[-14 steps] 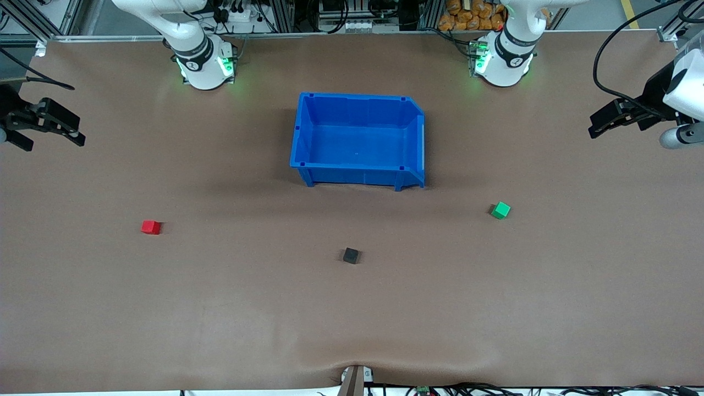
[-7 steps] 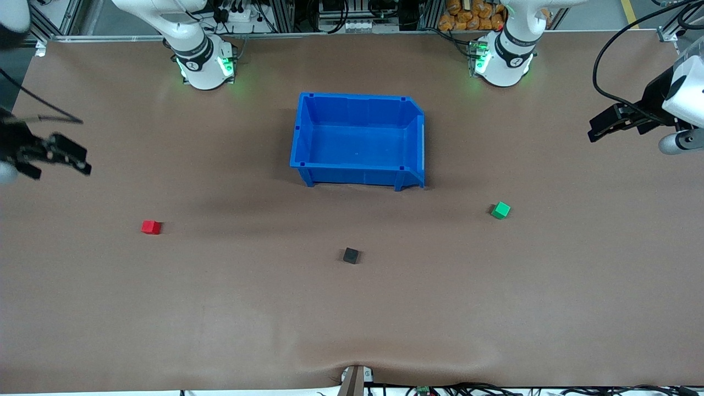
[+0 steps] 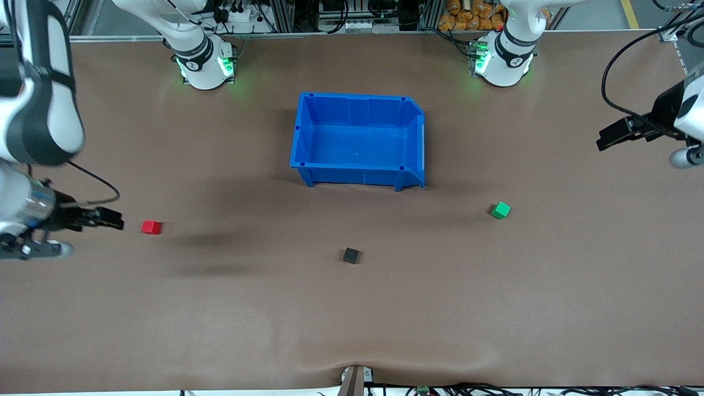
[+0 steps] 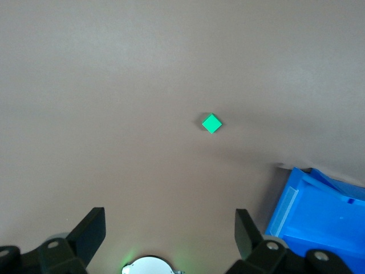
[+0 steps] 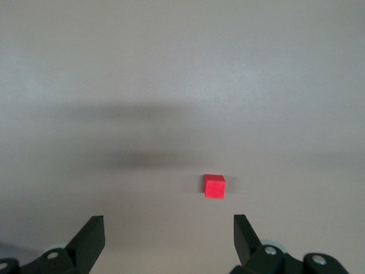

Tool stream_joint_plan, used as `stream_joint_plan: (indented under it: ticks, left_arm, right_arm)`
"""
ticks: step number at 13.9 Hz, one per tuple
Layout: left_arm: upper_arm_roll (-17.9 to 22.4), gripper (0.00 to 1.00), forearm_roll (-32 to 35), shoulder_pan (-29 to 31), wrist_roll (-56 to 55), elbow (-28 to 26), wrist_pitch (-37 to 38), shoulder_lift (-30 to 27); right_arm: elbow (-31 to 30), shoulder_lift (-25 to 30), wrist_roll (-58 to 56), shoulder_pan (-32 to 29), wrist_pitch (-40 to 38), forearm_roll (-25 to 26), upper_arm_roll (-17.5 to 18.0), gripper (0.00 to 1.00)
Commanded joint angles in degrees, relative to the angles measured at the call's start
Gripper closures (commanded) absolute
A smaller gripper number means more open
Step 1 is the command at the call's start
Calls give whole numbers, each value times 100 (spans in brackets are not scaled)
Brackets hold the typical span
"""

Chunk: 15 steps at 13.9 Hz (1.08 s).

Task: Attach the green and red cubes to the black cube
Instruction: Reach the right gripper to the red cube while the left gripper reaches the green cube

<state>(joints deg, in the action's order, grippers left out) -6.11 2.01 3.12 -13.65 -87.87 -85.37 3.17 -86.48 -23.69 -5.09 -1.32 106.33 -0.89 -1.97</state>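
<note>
Approaching: right gripper (image 3: 113, 221) spread wide, empty, still high above red cube (image 3: 150, 227); left gripper (image 3: 610, 137) likewise spread, high over the table's end, well apart from green cube (image 3: 500, 210). Black cube (image 3: 351, 255) between them. Best centred over each cube before descending.

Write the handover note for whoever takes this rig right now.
Right gripper: open, empty, still high above the small red cube toward the right arm's end of the table.
Left gripper: open, empty, over the left arm's end of the table, well away from the small green cube.
Small black cube: alone mid-table, nearer the front camera than the blue plastic bin.
Done: nothing attached; all three cubes lie apart.
Left: pick up red and green, join both to black.
</note>
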Motion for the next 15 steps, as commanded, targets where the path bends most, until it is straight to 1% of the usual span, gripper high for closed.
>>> stream_joint_plan:
  ticks: [1,3,4,6,9,10,13,14,15]
  left_arm:
    - [-13,0,89,4,81,112,-6,542]
    - [-21,0,72,-5,-50,121,-58,955]
    - [-13,0,81,-31,-50,103,-85,1148]
    - [-30,0,81,-57,-103,-10,-295,1396]
    - [-74,0,63,-189,-724,-572,-831,1440]
    - [-74,0,89,-259,-901,-643,-893,1458]
    - [-83,0,81,-251,-1183,-880,-1121,1502]
    - [-83,0,72,-234,-1289,-1021,-1305,1511]
    - [-83,0,46,-207,-1403,-1205,-1542,1502]
  right_arm:
    - [289,-985,60,-288,726,-34,65,0]
    - [464,-1723,226,-342,1597,-200,65,0]
    - [552,-2040,341,-377,1749,-236,65,0]
    - [615,-2140,324,-447,1471,-166,65,0]
    - [641,-2140,315,-667,506,-166,56,0]
    - [641,-2140,324,-702,233,-157,56,0]
    - [475,-2288,377,-685,159,-166,56,0]
    - [500,-2359,342,-694,177,-157,56,14]
    - [527,-2403,359,-729,160,-166,56,23]
